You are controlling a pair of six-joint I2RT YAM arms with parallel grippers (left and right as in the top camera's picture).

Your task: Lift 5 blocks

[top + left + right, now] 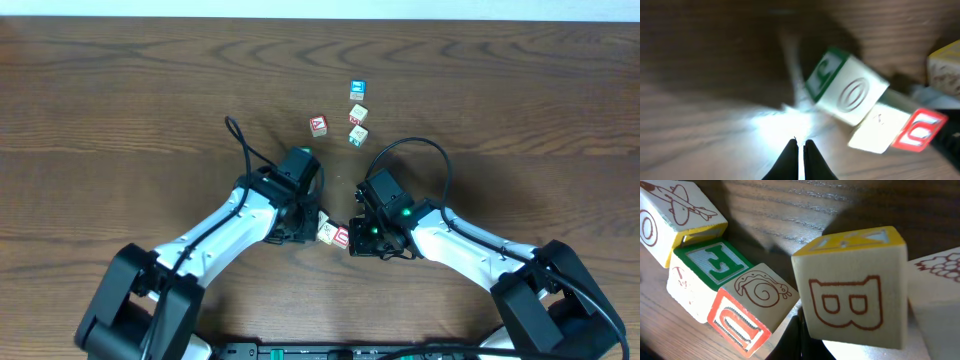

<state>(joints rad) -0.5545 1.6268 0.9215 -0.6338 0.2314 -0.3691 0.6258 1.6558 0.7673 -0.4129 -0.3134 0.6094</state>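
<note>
- left gripper (800, 150): jaws shut, empty; blocks (327, 230) just beside it at 3 o'clock, overhead.
- right gripper (801, 335): shut, empty; blocks at 9 o'clock.
- blocks' long axis 10–4; both grippers about equally near.

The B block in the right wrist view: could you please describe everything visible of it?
The B block is a wooden-looking cube: a cream face with a red-outlined B, a yellow-edged top with a pale letter. It sits slightly tilted, close to the camera, right of the snail block, with a pale block at its right.
</note>
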